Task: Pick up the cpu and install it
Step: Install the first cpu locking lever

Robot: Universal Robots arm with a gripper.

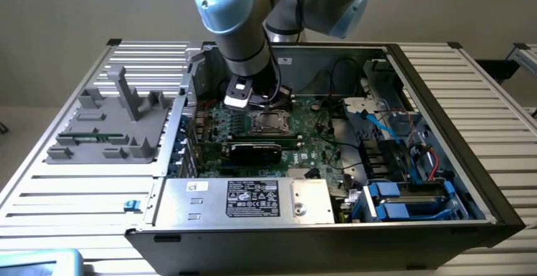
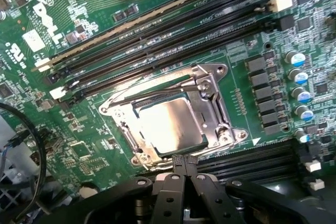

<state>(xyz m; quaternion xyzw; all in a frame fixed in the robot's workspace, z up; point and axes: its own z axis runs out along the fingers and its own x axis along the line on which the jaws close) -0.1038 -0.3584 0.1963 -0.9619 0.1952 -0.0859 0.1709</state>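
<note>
A slatted metal desk (image 1: pixel 67 188) carries an open computer case (image 1: pixel 436 163), its walls rising on all sides around the green motherboard (image 1: pixel 323 134), so the open room lies above the board. On the exterior view's left, outside the case wall, a grey plastic fixture (image 1: pixel 105 128) with upright posts stands on the desk. Along the case's near edge sits a silver power supply box (image 1: pixel 243 199) with a white label, and on the exterior view's right blue drive brackets (image 1: pixel 394 204) and loose cables crowd the corner. The robot arm (image 1: pixel 239 24) reaches down from above into the middle of the case. A black graphics card (image 1: pixel 260 149) lies just on the near side of the metal-framed socket (image 2: pixel 210 100), with long black memory slots (image 2: pixel 157 40) running beside it. The cpu (image 2: pixel 170 125) lies flat inside the socket frame, its shiny silver top exposed. The fingers (image 2: pixel 184 163) are closed together, tips meeting, empty, hovering just beside the socket's edge near the cpu.
</note>
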